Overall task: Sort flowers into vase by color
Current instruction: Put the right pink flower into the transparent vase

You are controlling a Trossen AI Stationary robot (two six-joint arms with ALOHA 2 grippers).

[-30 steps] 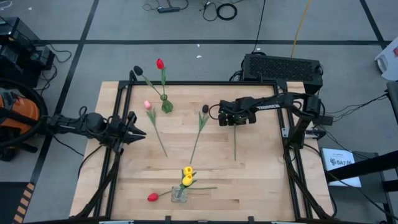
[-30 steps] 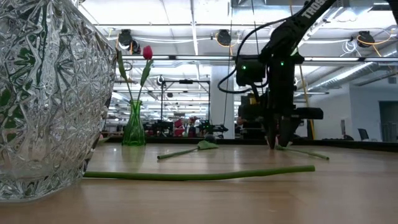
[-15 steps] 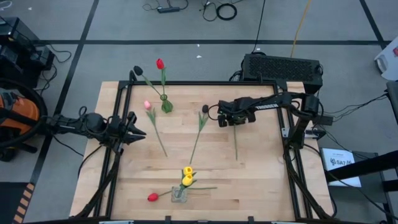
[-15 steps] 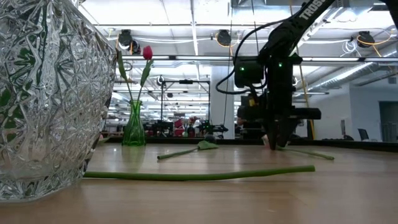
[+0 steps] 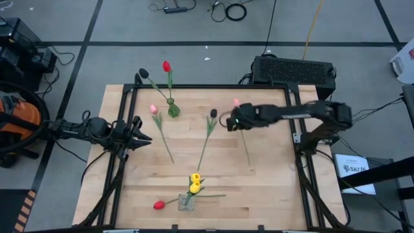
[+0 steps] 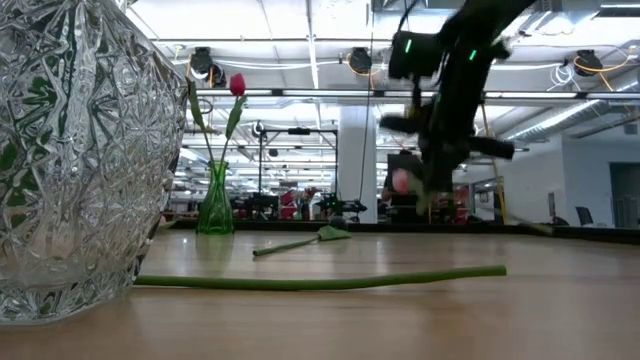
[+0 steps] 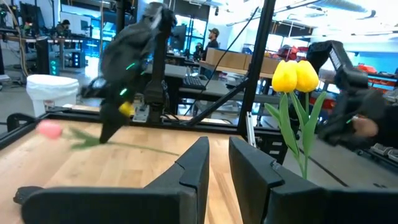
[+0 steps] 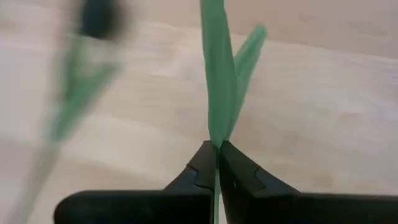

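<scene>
While the right gripper (image 5: 237, 122) pinches a pink tulip (image 5: 237, 102) by its stem, fingers pressed together on the green, the flower hangs lifted above the far right part of the wooden table (image 5: 272, 188). Two vases stand there: a green one (image 5: 173, 109) at the far side holding a red tulip (image 5: 166, 66) and a dark one (image 5: 143, 73), and a clear glass one (image 5: 187, 202) at the near edge with two yellow tulips (image 5: 195, 183), a red one (image 5: 158, 205) lying beside it. Another pink tulip (image 5: 153, 109) and another dark tulip (image 5: 213, 113) lie loose mid-table. The left gripper (image 5: 145, 137) waits at the left edge, fingers slightly spread. Grey floor with cables surrounds the table. Only the low view shows the workshop ceiling lights; the right wrist view shows the pinch closest.
</scene>
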